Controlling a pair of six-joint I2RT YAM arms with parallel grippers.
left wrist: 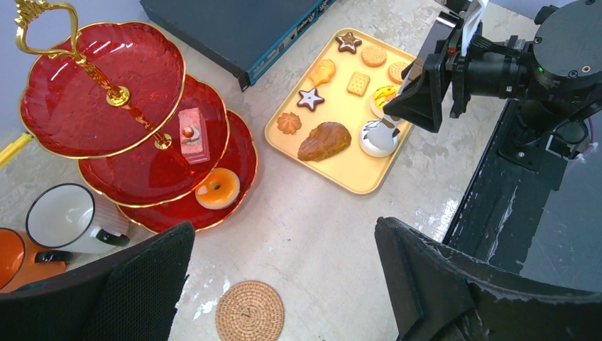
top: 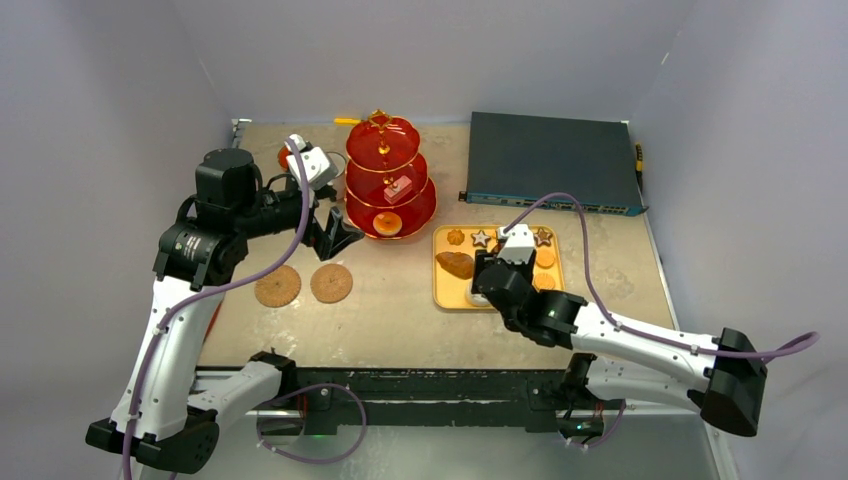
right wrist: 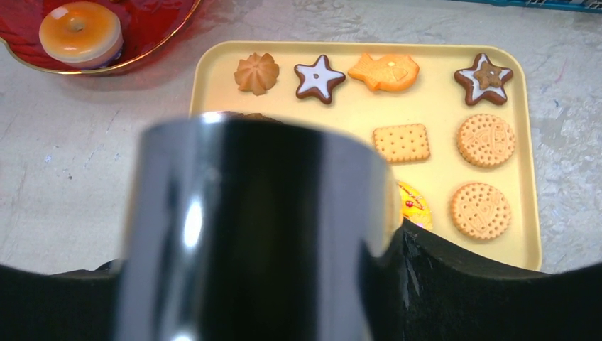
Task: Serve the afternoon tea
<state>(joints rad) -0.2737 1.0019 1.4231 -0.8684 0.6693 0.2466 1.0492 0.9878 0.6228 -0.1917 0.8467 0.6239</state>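
Observation:
The red three-tier stand (top: 372,150) (left wrist: 142,135) with a gold handle holds a pink cake slice (left wrist: 192,135) on its middle tier and an orange donut (top: 387,223) (left wrist: 217,188) (right wrist: 78,32) on its bottom tier. A white mug (left wrist: 64,217) and an orange mug (left wrist: 14,256) sit left of it. My left gripper (top: 335,235) (left wrist: 284,234) hangs open over bare table beside the stand. Over the yellow tray (left wrist: 355,181), my right gripper (top: 485,285) (right wrist: 259,249) is open, its jaws above a glossy black-and-white round pastry (left wrist: 378,136) (right wrist: 255,213) that rests on the tray.
The tray (right wrist: 213,71) also carries star cookies, round and square biscuits, a fish cookie and a croissant (left wrist: 324,141). Two woven coasters (top: 277,286) (top: 331,283) lie at the front left. A dark electronics box (top: 550,160) stands at the back right.

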